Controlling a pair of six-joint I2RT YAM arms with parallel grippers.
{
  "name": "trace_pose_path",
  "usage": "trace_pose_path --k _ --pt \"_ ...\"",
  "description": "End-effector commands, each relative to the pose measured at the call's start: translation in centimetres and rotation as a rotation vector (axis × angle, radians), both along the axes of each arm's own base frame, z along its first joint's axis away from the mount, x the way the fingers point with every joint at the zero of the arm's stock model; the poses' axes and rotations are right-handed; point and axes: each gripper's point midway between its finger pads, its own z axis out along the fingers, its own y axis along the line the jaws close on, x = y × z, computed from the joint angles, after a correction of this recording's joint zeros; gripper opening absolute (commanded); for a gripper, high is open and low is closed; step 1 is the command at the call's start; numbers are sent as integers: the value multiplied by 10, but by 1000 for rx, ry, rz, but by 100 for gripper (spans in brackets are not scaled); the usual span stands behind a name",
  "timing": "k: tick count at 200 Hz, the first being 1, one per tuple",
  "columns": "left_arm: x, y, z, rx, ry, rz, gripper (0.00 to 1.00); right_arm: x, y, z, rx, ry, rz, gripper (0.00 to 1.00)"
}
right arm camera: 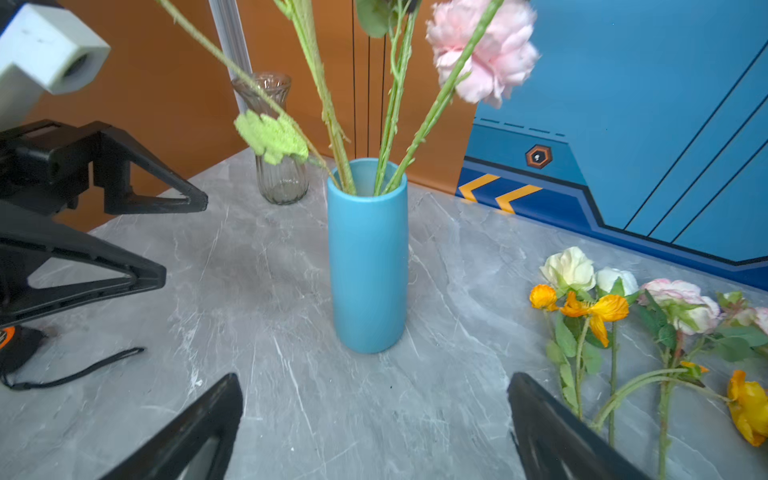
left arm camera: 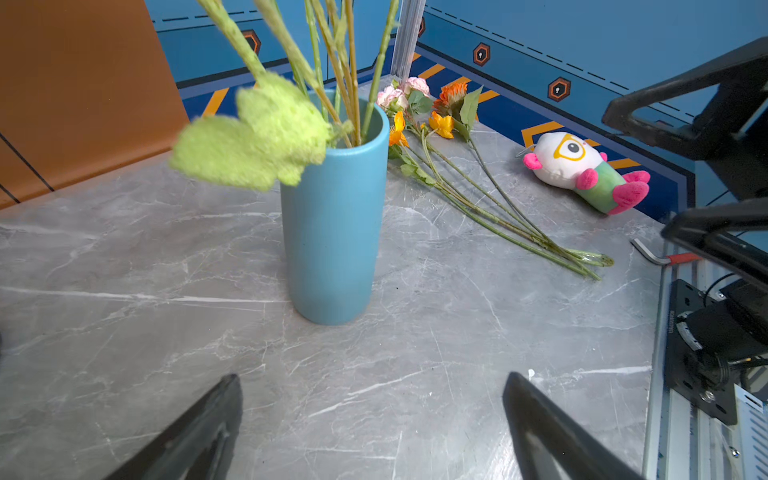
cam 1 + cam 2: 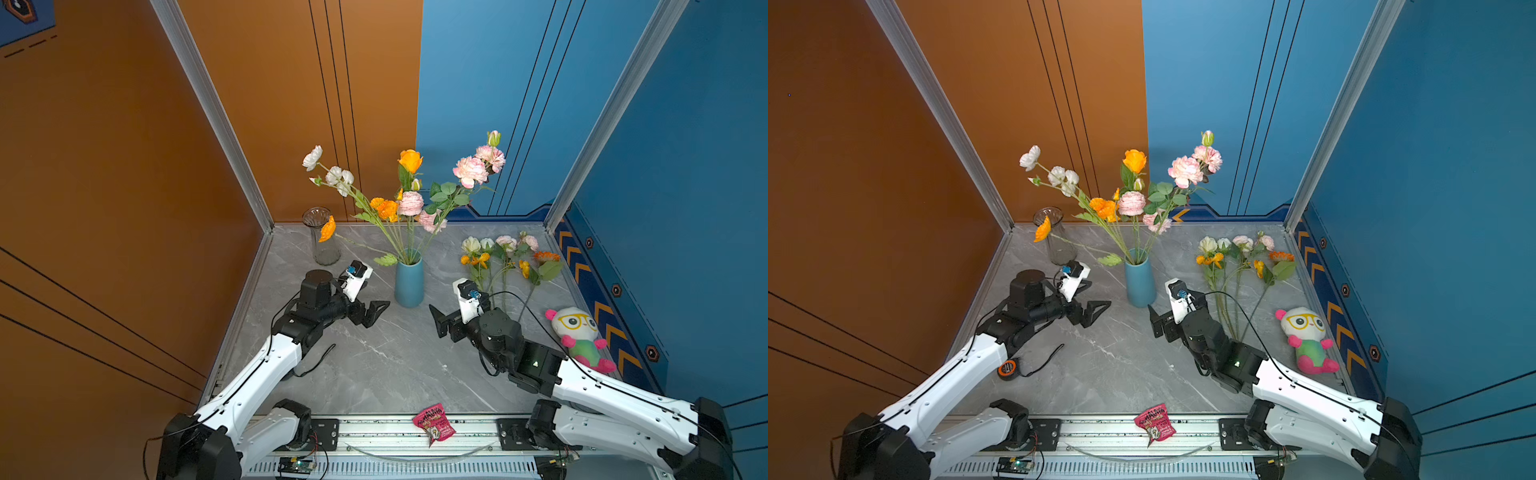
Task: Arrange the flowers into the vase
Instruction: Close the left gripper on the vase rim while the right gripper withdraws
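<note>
A blue vase (image 3: 409, 282) (image 3: 1140, 278) stands mid-table holding several tall flowers (image 3: 410, 203) (image 3: 1132, 203) with white, orange, yellow and pink blooms. More flowers (image 3: 505, 266) (image 3: 1241, 266) lie flat on the table to its right, also in the wrist views (image 2: 478, 187) (image 1: 615, 320). My left gripper (image 3: 378, 314) (image 2: 372, 382) hovers open just left of the vase (image 2: 332, 208), nothing between its fingers. On the vase's (image 1: 368, 257) other side my right gripper (image 3: 435, 322) (image 1: 374, 382) is open and empty, facing it.
An empty glass vase (image 3: 322, 237) (image 1: 276, 137) stands at the back left. A plush toy (image 3: 579, 336) lies at the right edge and a pink snack packet (image 3: 433, 424) on the front rail. An orange tape roll (image 3: 1007, 368) and a black cable lie under the left arm.
</note>
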Motion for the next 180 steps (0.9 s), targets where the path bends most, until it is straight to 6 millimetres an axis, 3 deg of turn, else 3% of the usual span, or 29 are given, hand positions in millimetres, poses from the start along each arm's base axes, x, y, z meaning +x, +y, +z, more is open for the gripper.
trace_pose_path --k 1,36,71,129,180 --pt "10 -10 4 -35 -81 28 98 -7 10 -26 9 58 64 100" --pt "37 -31 6 -115 -238 76 98 -9 19 -39 12 86 104 100" --pt "73 -50 3 -167 -272 105 98 -22 24 -42 70 123 144 100" --pt "112 -72 1 -237 -332 126 98 -28 4 -46 73 118 117 100" --pt "129 -92 -4 -251 -349 125 98 -26 -13 -47 44 117 91 100"
